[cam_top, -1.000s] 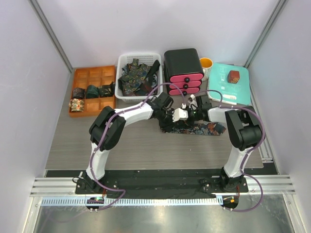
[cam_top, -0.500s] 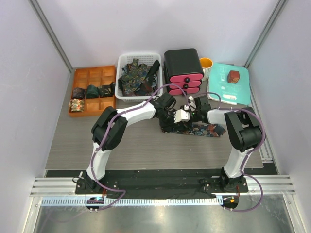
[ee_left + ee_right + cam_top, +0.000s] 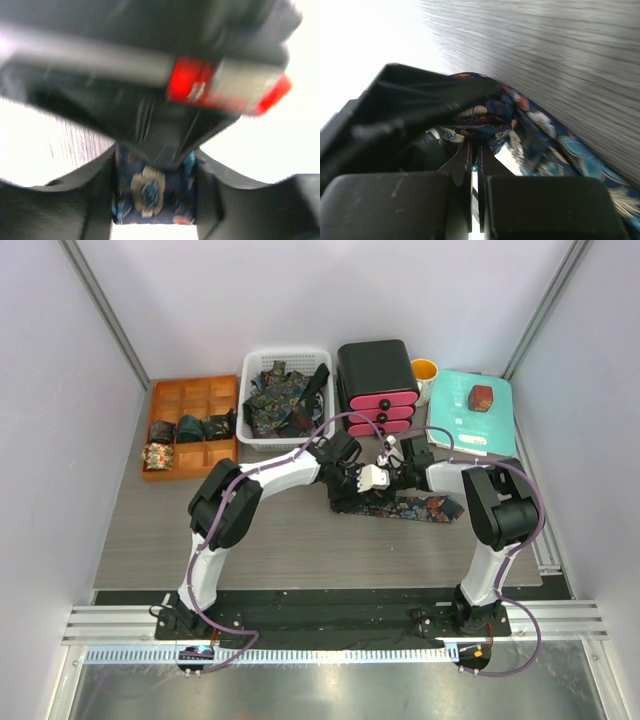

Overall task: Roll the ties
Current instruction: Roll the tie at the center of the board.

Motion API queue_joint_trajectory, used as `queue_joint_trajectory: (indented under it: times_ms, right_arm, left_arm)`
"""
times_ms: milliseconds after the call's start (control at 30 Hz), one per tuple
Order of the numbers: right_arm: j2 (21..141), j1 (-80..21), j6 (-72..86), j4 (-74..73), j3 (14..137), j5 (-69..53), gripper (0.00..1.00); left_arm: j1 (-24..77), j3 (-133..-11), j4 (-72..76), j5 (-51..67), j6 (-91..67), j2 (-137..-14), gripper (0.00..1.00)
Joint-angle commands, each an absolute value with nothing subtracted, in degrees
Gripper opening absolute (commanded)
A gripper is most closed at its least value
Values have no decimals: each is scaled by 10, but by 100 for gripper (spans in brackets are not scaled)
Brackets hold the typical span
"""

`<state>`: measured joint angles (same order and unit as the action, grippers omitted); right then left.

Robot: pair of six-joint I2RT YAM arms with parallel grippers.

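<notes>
One dark paisley tie (image 3: pixel 420 508) lies on the table's middle, its loose tail running right. Both grippers meet over its left, bunched end. In the left wrist view the tie (image 3: pixel 147 187) fills the gap between my left gripper's (image 3: pixel 154 197) fingers, touching both. My left gripper (image 3: pixel 351 485) reaches it from the left and my right gripper (image 3: pixel 384 478) from the right. My right gripper (image 3: pixel 476 149) is shut, its tips pinching a fold of the tie (image 3: pixel 555 150). Rolled ties (image 3: pixel 190 427) sit in the orange tray (image 3: pixel 185 390).
A white basket (image 3: pixel 250 365) of loose ties stands behind the arms, with a black and pink drawer unit (image 3: pixel 377 380) beside it. A yellow cup (image 3: pixel 425 370) and a teal book (image 3: pixel 470 425) carrying a small red-brown box (image 3: pixel 482 397) are at the back right.
The left gripper has opened a little wider, the right gripper has edged left to meet it, and the tie's bunched end has been pulled a little tighter.
</notes>
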<state>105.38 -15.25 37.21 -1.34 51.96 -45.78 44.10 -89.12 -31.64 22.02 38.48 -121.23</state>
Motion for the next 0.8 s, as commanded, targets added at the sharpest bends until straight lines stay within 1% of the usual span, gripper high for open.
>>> queue_joint_trajectory:
  times_ms: [0,100,167,300,467,567,767]
  right_arm:
    - [1071,-133,312,-95,503,-367,1]
    - [1072,-130,305,-101,500,-360,1]
    - [1074,-127,296,-107,499,-356,1]
    - [1079,-125,277,-122,500,-343,1]
    - [1092,-122,244,-145,503,-328,1]
    - [1103,-122,236,-147,509,-323,1]
    - [1115,-123,231,-148,520,-328,1]
  left_arm:
    - [418,-870,-348,229,372,-1194,63]
    - [401,-867,-328,265,358,-1177,70]
    - [385,-864,-318,296,347,-1159,73]
    - [366,-822,-259,337,335,-1127,81]
    - [363,-790,-220,381,343,-1111,87]
    - [364,-779,-194,400,355,-1116,90]
    - [379,-735,-136,417,446,-1108,91]
